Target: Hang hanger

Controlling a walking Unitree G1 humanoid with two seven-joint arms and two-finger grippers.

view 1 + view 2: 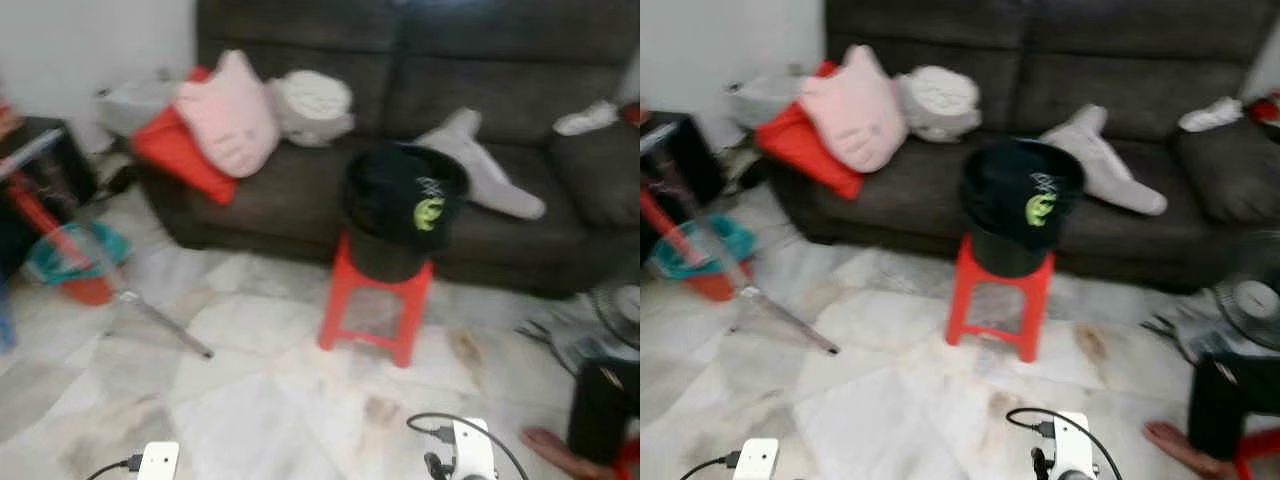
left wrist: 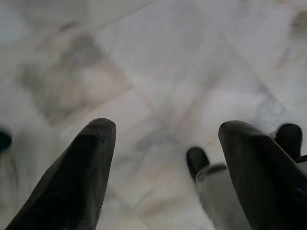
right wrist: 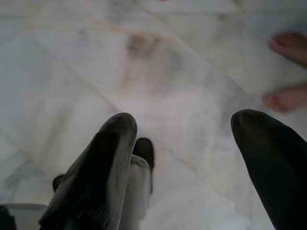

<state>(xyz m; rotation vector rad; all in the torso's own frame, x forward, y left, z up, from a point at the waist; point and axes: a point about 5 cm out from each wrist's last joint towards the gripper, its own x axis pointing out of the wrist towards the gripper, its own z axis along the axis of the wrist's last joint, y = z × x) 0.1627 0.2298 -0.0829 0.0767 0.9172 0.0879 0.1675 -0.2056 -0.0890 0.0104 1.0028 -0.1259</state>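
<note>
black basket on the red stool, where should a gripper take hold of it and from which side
Probably the top rim of the black basket, coming from above on the robot's near side. It stands upright on the red stool with its mouth open upward, and the sofa blocks the far side. Blur hides any handles.

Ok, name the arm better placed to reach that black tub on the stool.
Right, probably: the black tub on the red plastic stool stands nearer the right hand than the left hand.
</note>
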